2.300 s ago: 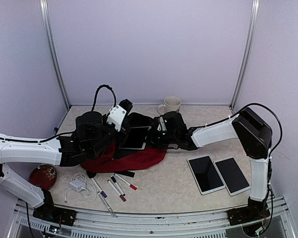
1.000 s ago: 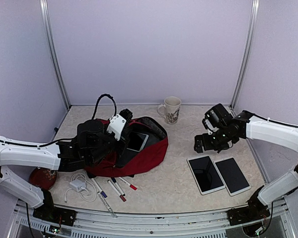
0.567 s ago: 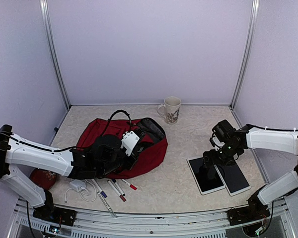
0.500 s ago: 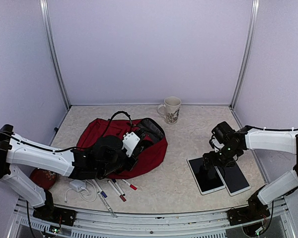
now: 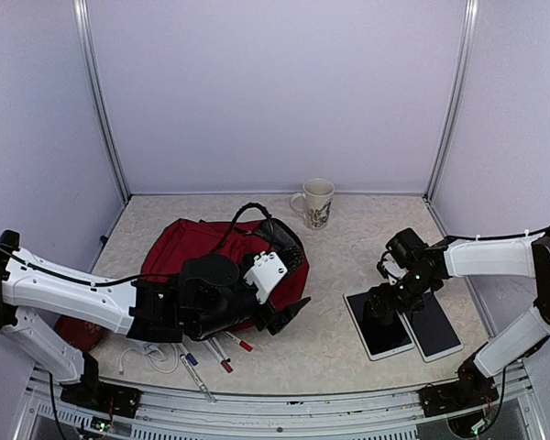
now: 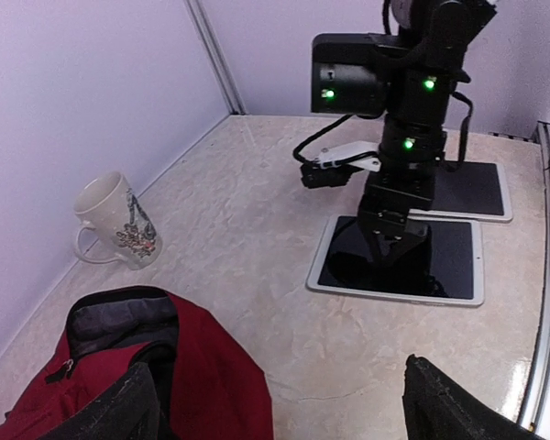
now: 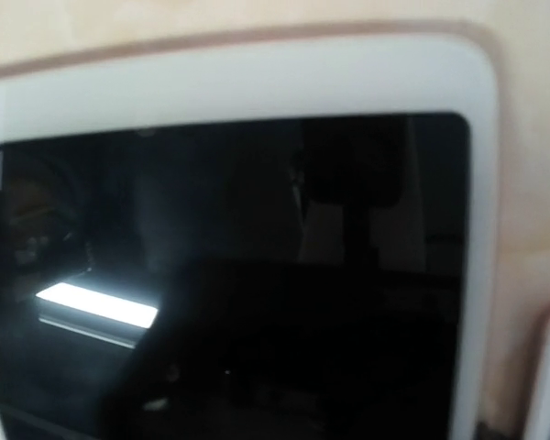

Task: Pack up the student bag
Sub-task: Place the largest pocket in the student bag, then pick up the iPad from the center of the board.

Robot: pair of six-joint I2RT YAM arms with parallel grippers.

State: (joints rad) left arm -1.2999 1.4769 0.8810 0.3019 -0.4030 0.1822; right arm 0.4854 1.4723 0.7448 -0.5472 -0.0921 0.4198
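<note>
Hovering the left gripper (image 6: 280, 403) beside the student bag (image 5: 192, 243), slumped on the worktop's (image 5: 330, 353) left, I had its jaws wide and empty. Soft, floppy fabric, so I'd grab its zipper rim (image 6: 119, 295). The right gripper (image 5: 378, 307) sat low over a tablet (image 5: 385, 335), jaws unreadable.

text: none readable | mug (image 6: 119, 223): printed pattern only, no legible lettering
</note>
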